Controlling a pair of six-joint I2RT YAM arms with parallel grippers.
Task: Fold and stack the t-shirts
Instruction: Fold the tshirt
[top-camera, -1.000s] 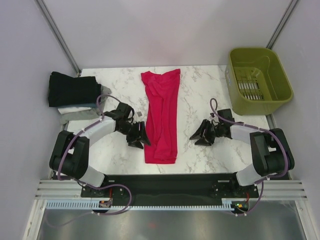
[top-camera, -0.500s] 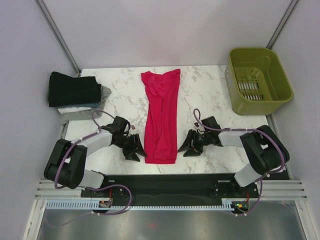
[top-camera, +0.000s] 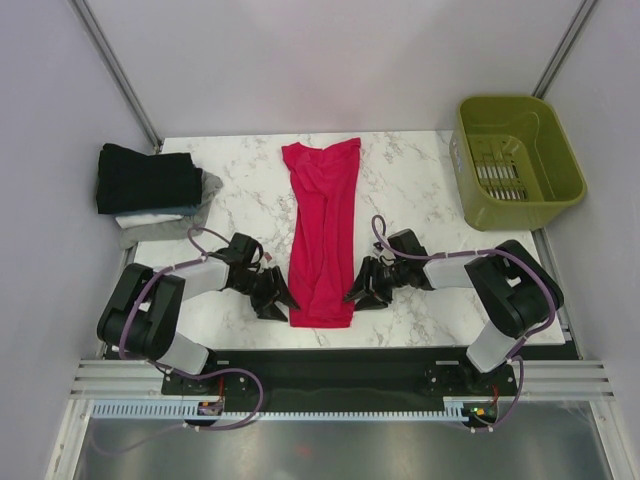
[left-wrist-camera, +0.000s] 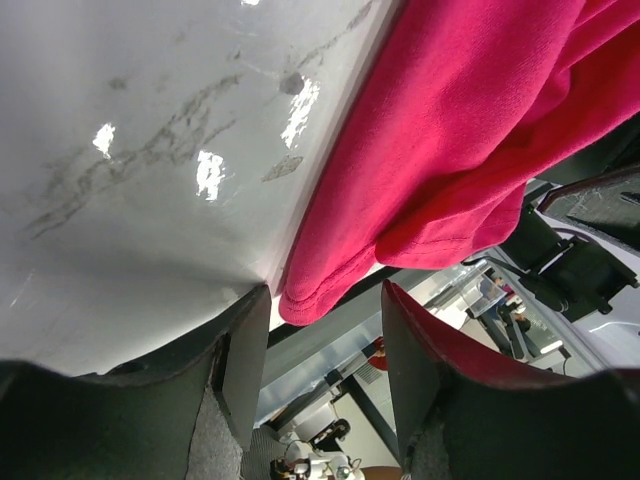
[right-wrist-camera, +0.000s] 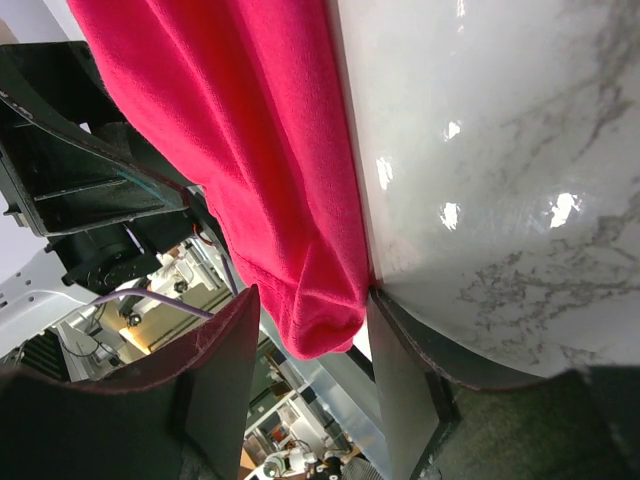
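Observation:
The crimson-pink t-shirt (top-camera: 322, 235) lies in a long narrow strip down the middle of the marble table (top-camera: 410, 180). My left gripper (top-camera: 278, 298) sits low at its near left corner. In the left wrist view the jaws (left-wrist-camera: 325, 340) stand open, and the shirt's hem corner (left-wrist-camera: 310, 295) lies just past the fingertips. My right gripper (top-camera: 358, 292) is at the near right corner, open, with the folded hem (right-wrist-camera: 320, 320) between its fingers, touching the table-side one. More folded t-shirts are stacked at the back left, a black one (top-camera: 145, 178) over white and grey ones (top-camera: 160, 222).
An olive-green plastic basket (top-camera: 520, 160) stands at the back right corner, partly off the table. The table's near edge runs just in front of both grippers. The other arm's gripper shows beyond the shirt in each wrist view.
Both grippers have moved toward the near hem of the crimson shirt. The right one came in from the right to the shirt's edge. The left one slid nearer along the left edge. The jaws stayed open.

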